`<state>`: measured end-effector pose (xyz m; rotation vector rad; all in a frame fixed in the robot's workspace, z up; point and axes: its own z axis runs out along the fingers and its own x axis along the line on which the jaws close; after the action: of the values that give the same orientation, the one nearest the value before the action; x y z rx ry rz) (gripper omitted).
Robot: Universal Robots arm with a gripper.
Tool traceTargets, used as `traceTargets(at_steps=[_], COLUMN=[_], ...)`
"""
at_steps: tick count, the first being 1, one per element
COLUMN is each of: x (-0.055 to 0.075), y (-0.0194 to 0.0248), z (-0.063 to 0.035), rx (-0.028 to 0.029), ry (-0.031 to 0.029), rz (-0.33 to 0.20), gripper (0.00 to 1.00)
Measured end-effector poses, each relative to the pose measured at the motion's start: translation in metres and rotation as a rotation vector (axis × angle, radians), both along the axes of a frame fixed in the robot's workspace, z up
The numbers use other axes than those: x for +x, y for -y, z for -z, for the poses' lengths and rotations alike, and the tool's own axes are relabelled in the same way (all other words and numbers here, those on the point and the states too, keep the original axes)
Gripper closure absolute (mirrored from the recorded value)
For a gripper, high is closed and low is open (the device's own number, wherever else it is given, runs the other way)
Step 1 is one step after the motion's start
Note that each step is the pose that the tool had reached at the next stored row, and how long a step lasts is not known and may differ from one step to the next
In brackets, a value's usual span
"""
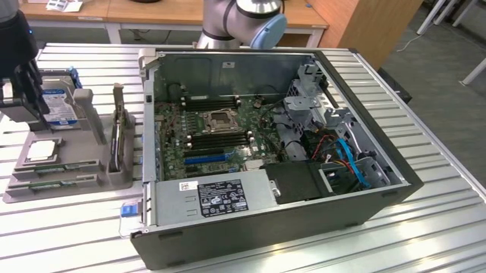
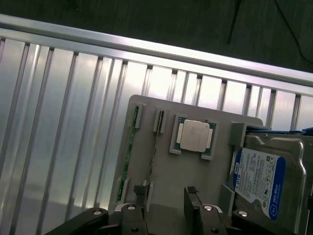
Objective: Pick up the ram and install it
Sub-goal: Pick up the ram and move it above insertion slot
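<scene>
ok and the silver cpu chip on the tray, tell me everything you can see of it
The cpu chip is square, with a dull silver metal lid on a thin green board whose edge shows around it. It lies flat, lid up, in a square recess of the grey tray, between the ram sticks and the blue-labelled hard drive. Only the tray touches it.

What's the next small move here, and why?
Probably slide the gripper sideways, away from the CPU, until its open jaws straddle the nearer ram stick in the tray. The jaws hang empty above the tray, lined up between that stick and the CPU.
</scene>
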<state>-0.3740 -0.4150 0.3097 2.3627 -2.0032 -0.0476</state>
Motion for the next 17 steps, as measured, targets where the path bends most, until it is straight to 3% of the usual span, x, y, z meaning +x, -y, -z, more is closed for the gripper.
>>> traceTargets(at_steps=[2, 9, 12, 17], x=[0.000, 0.000, 0.000, 0.000], y=[0.0039, 0.0097, 0.0158, 0.0222], z=[0.0002, 0.0017, 0.0031, 0.0119], rx=[0.0000, 0.0000, 0.0000, 0.0000], ry=[-0.0001, 0.0000, -0.0019, -0.0022], rz=[0.007, 0.059, 0.067, 0.076], gripper=[0.56, 0.56, 0.56, 0.56])
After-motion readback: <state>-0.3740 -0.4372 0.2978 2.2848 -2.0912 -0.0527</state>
